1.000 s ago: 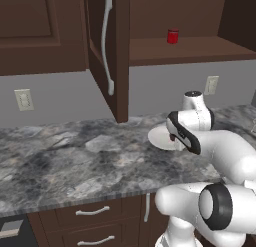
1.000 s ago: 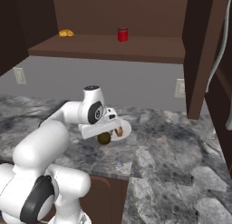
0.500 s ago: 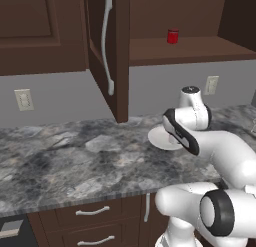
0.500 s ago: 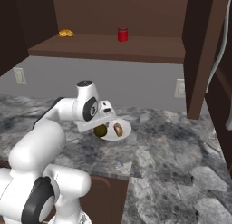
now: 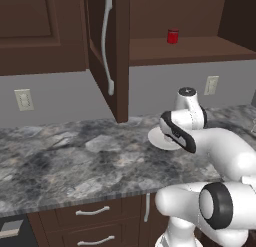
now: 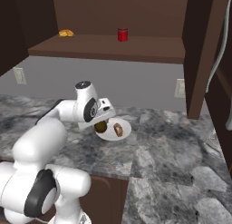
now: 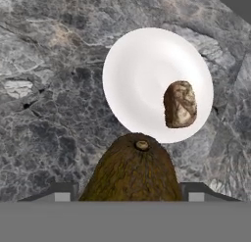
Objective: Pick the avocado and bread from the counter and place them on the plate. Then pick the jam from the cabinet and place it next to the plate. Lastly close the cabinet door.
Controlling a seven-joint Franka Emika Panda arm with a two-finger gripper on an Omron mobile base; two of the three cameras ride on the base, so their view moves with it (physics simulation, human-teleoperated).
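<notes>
Grey-veined marble counter (image 5: 75, 161) runs the width of your workspace, with dark brown drawer fronts (image 5: 95, 226) and pale handles below it. Your gripper (image 7: 128, 189) holds the avocado (image 7: 132, 172) between its two finger tips, jaws partly spread around the fruit; from the hand view it hangs over the near rim of the white plate (image 7: 142, 64), stem end pointing toward the plate. In the right base view you see the same avocado (image 6: 100, 126) tucked under the hand at the plate's (image 6: 123, 133) left edge, and whether it touches the plate you cannot tell.

On the plate lies the bread (image 7: 180, 104), a small brown lump toward the right side in the hand view, apart from the avocado; from the right base camera the bread (image 6: 118, 129) sits near the middle of the plate.

Above, the cabinet door (image 5: 107, 51) stands open, swung out toward you over the counter left of the plate, its long white handle (image 5: 106, 41) on the face. The red jam jar (image 5: 172, 36) stands upright on the open shelf (image 6: 108, 47), well above the plate. A small yellow-orange item (image 6: 66, 33) rests further left on that shelf in the right base view. Pale outlets (image 5: 23, 99) dot the grey wall behind the counter.
</notes>
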